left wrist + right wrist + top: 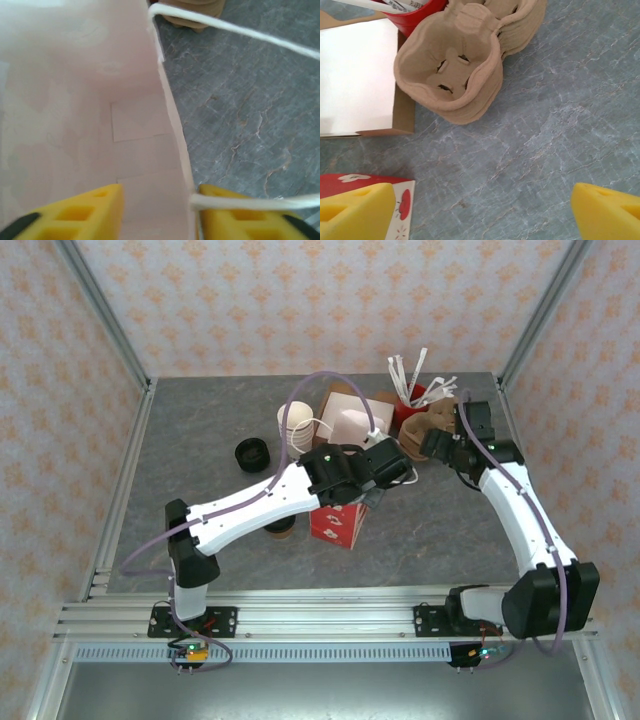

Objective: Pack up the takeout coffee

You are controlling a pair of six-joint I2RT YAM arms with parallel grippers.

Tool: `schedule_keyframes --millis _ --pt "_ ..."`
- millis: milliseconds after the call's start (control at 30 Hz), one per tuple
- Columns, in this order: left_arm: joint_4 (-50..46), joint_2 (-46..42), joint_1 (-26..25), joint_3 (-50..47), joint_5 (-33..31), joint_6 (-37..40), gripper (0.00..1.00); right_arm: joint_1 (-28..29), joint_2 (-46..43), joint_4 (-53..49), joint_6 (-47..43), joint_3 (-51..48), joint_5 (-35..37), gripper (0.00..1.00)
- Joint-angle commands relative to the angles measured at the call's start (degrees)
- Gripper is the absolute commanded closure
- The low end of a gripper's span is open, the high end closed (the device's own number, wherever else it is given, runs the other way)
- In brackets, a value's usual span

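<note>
The takeout coffee (282, 531), a small brown cup with a dark top, stands on the table, half hidden under my left forearm. A red patterned gift bag (335, 523) stands just right of it. My left gripper (388, 474) is at the bag's right side. In the left wrist view its yellow fingers (75, 215) stand apart on either side of the bag's pale wall (172, 115), and a white cord handle (250, 202) lies across the right finger. My right gripper (440, 445) is wide open over bare table (530, 150), holding nothing.
A stack of pulp cup carriers (455, 70) lies just beyond my right gripper, beside a red cup of stirrers (412, 400) and a pale box with brown rims (357, 75). A stack of lidless cups (295, 425) and a stack of black lids (252, 454) stand to the left.
</note>
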Motion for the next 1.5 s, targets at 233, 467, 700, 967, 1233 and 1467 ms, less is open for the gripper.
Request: schedule_keyframes --millis 233,467,700,967,1233,1467 --pt "6.0 -10.0 -0.1 1.3 3.9 2.9 0.37 -1.6 12.4 6.8 2.3 7.8 4.7 0.27" --pt "10.0 -16.1 1.5 -2.9 5.5 2.7 0.35 -2.6 18.4 8.4 2.7 10.0 6.0 0.44" --pt "12.4 -19.8 3.7 -6.9 6.5 2.0 0.35 -3.6 22.6 9.3 2.9 10.3 5.0 0.50" --pt "12.9 -20.5 4.5 -8.2 7.6 1.9 0.35 -3.8 26.8 10.1 3.1 11.6 3.2 0.46" --pt "12.9 -20.3 4.8 -8.6 8.1 2.1 0.35 -5.6 27.9 8.4 2.6 12.3 3.4 0.47" --pt "13.3 -20.5 5.0 -9.5 8.5 2.1 0.35 -8.7 26.1 6.7 1.7 11.0 4.3 0.50"
